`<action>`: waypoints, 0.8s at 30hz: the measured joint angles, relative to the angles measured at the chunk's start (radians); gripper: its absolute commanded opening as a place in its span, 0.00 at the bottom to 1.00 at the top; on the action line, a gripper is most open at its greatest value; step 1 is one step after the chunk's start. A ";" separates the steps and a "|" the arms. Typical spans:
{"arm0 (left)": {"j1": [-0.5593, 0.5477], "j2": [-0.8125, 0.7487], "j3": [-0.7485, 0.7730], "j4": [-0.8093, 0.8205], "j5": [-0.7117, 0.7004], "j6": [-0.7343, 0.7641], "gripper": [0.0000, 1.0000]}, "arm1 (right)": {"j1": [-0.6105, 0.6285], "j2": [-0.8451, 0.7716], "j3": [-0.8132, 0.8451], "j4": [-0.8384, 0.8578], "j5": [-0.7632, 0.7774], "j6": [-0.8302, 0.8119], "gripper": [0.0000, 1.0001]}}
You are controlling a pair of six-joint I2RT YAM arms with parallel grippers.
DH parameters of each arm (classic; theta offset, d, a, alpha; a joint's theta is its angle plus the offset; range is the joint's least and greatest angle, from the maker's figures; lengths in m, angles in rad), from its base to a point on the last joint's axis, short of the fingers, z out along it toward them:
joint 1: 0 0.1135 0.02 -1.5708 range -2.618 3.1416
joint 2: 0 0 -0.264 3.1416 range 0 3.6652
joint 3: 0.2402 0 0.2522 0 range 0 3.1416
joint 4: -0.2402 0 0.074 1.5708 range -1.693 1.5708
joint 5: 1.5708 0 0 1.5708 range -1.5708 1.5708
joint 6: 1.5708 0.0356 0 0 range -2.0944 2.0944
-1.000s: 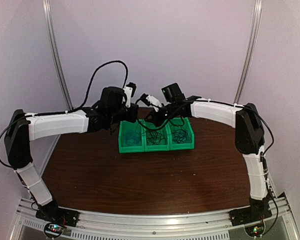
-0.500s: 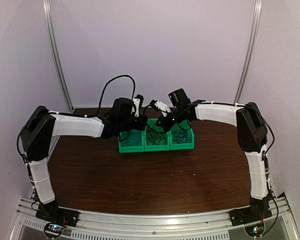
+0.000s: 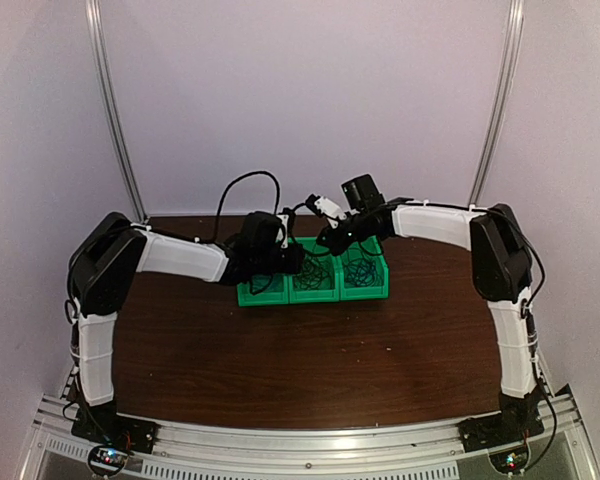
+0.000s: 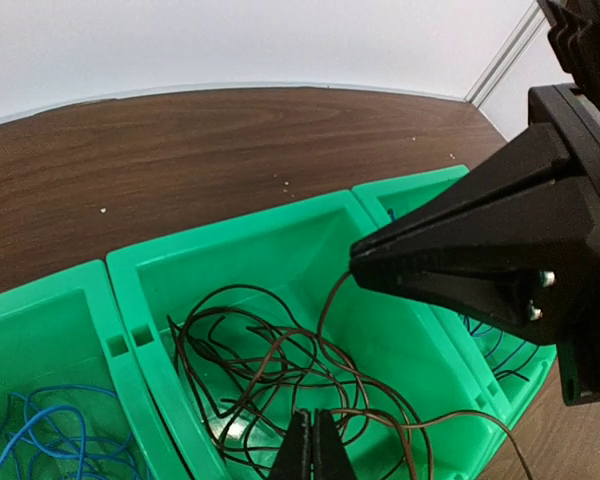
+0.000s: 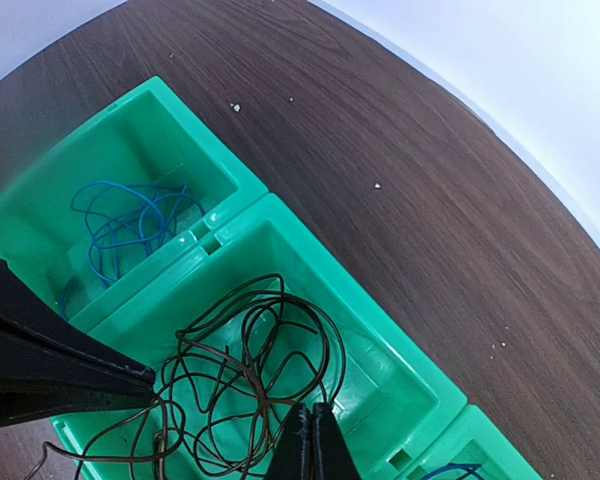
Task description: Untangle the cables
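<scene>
The right tool (image 4: pixel 358 268) is pinched shut on a strand rising from the dark cables (image 4: pixel 270 370), tangled in the middle bin (image 4: pixel 260 250) at lower centre. The left tool (image 4: pixel 307 442) is shut too, grip unclear. Likely mid-separation; next calls for slow opposed pulling.

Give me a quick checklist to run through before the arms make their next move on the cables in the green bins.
1. Left gripper shut, over the middle bin: ok.
2. Left gripper pinching a strand: cannot tell, since its tips sit at the edge of its own view.
3. Right gripper shut on the dark cable tangle: ok, a strand runs right up to its tip.
4. Tangle lifted out of the bin: not ok, most of it lies inside.
5. Blue cable apart from the tangle, in the left bin: ok.
</scene>
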 measured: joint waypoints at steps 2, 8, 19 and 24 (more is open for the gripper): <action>0.000 0.003 0.005 0.000 0.000 -0.005 0.00 | 0.000 0.008 0.004 -0.002 -0.001 0.000 0.02; 0.000 0.003 0.022 -0.002 -0.011 -0.012 0.03 | 0.002 0.030 0.028 -0.022 -0.013 -0.009 0.18; 0.000 0.003 0.027 -0.008 -0.066 -0.012 0.10 | -0.012 -0.037 -0.021 -0.036 0.021 0.002 0.38; 0.000 0.006 0.098 -0.055 -0.101 0.031 0.23 | -0.063 -0.114 -0.050 -0.035 0.027 0.003 0.40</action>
